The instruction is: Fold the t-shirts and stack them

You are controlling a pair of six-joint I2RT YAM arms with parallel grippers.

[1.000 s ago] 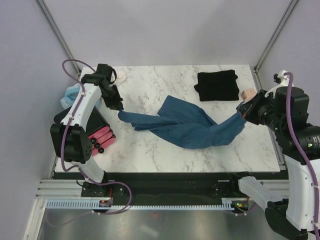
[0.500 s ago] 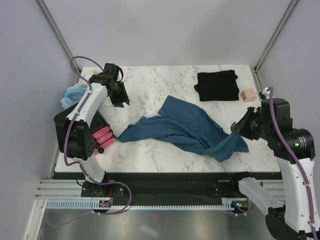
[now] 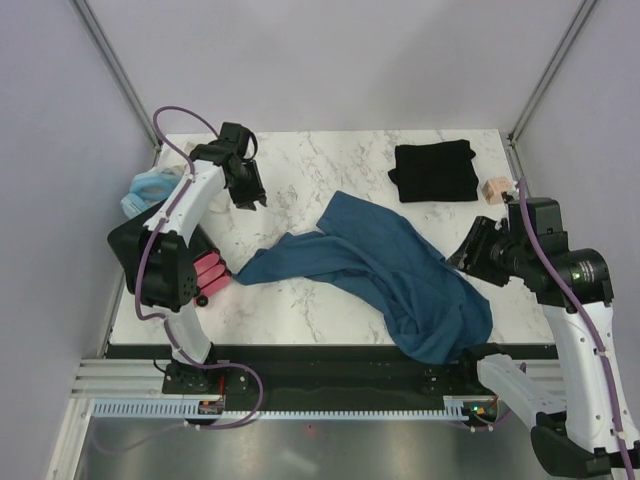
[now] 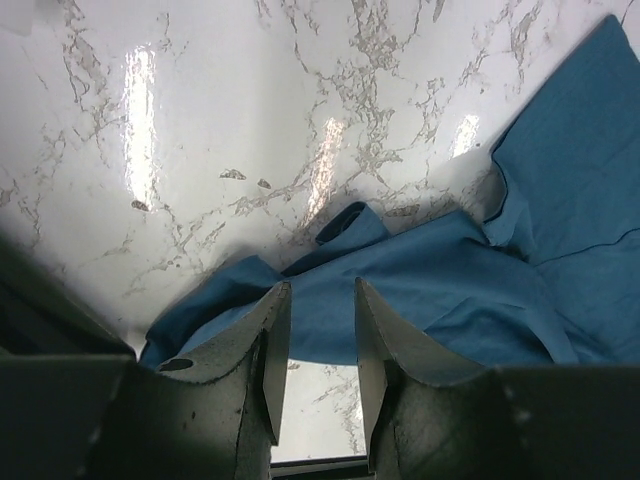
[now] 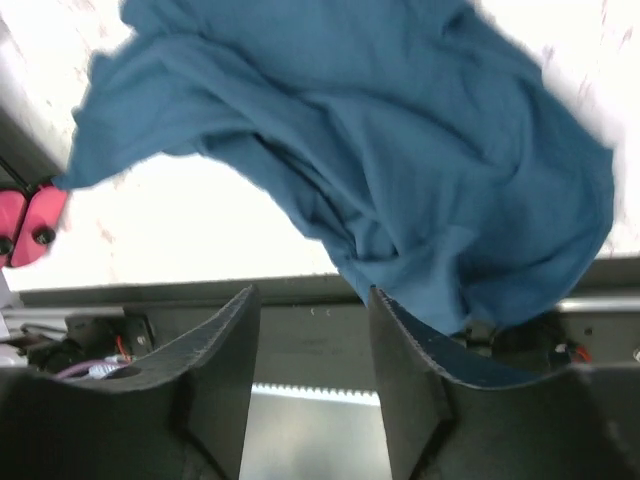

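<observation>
**Operator:** With both arms standing clear of the cloth, where does the work lie on the table (image 3: 330, 170)?

**Technician:** The teal-blue t-shirt (image 3: 390, 270) lies crumpled across the centre, running from 9 o'clock to 5 o'clock. Its 5 o'clock end hangs over the near edge. The black t-shirt (image 3: 434, 171) sits at 1 o'clock, folded into a compact square, well apart from the teal one.

**Operator:** What is the tool condition?

**Technician:** The left gripper (image 4: 320, 290) hangs over bare marble at 10 o'clock with a narrow gap between its jaws and nothing in it. The right gripper (image 5: 310, 300) hangs at 4 o'clock, just beside the overhanging cloth, with its jaws wider apart and also empty.

**Operator:** What are the hazards from here?

**Technician:**
- The overhang could drag more of the shirt off the table, because no gripper holds it.
- The cloth is bunched in layers. A pinch into those folds would probably take several plies at once, and the shirt would then lift twisted rather than flat.
- The hems and sleeves are hard to tell apart in the heap, so a corner could be chosen wrongly.
- A small wooden block (image 3: 494, 189) stands at 2 o'clock near the right arm, where a wide sweep could knock it.
</observation>
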